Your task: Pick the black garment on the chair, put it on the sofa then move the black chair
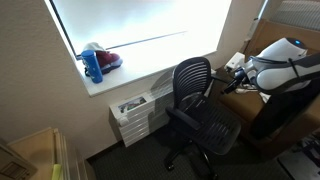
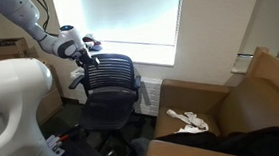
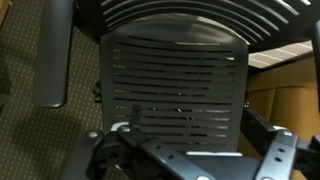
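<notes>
Robotiq gripper point(image 2: 81, 59), jaws spread, holding nothing, just beside ribbed backrest point(image 3: 175, 80) of black swivel office chair point(image 2: 109, 100); backrest dead ahead. Large black cloth garment point(image 2: 270, 141) off chair, on brown padded sofa point(image 2: 261, 88).

Upright black chair point(image 2: 109, 78) beside brown sofa point(image 2: 266, 90); black garment point(image 2: 250, 143) seemingly lies on sofa.
</notes>
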`<state>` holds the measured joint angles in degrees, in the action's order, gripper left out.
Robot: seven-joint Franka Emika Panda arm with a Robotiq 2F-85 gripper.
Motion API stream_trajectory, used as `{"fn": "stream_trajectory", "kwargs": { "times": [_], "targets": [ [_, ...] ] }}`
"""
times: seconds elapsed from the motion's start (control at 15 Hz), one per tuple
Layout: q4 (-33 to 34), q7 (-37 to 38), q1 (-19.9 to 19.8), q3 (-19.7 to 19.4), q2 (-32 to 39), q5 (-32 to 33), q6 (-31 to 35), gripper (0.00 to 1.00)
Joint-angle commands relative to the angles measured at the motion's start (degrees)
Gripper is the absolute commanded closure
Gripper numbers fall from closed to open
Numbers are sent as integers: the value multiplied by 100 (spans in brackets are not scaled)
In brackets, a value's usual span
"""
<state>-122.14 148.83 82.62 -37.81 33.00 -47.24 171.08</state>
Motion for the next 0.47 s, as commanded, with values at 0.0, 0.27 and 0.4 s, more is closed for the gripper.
{"fn": "stream_trajectory", "kwargs": {
  "times": [0.0, 0.27, 0.4],
  "targets": [
    [-1343, -793, -345, 608, -1370, -853, 991, 0],
    [-1239, -1005, -568, 885, -1243, -1163, 1259, 0],
    [-1330, -1047, -666, 977, -1429, -1168, 1296, 0]
  ]
}}
